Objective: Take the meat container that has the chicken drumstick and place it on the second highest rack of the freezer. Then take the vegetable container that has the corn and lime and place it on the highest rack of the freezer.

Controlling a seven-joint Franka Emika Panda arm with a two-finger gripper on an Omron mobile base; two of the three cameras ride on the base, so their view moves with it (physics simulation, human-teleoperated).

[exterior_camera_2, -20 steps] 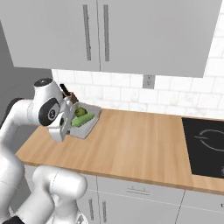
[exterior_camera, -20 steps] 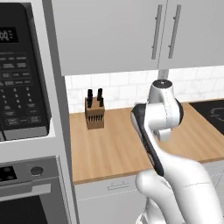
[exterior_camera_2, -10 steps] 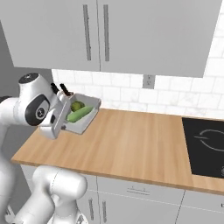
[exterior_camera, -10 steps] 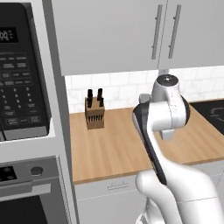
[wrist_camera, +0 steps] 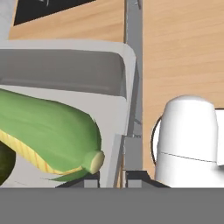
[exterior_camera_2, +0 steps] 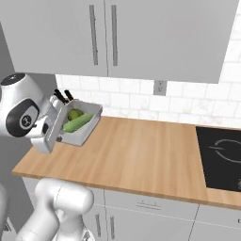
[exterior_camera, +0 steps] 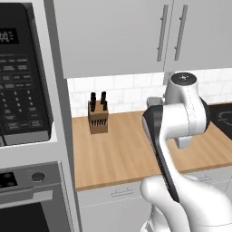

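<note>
The fingers (wrist_camera: 123, 177) pinch the near rim of the vegetable container (exterior_camera_2: 81, 123), carried level above the worktop (exterior_camera_2: 141, 155) so the corn (wrist_camera: 48, 131) and lime (exterior_camera_2: 74, 114) beyond them stay inside.

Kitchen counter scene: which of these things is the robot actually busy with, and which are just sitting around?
Part of the job:
- vegetable container, gripped at its rim by the gripper
- corn inside it
- lime inside it

Just lying about:
- knife block
- cooktop
- microwave
- wall cabinets
</note>
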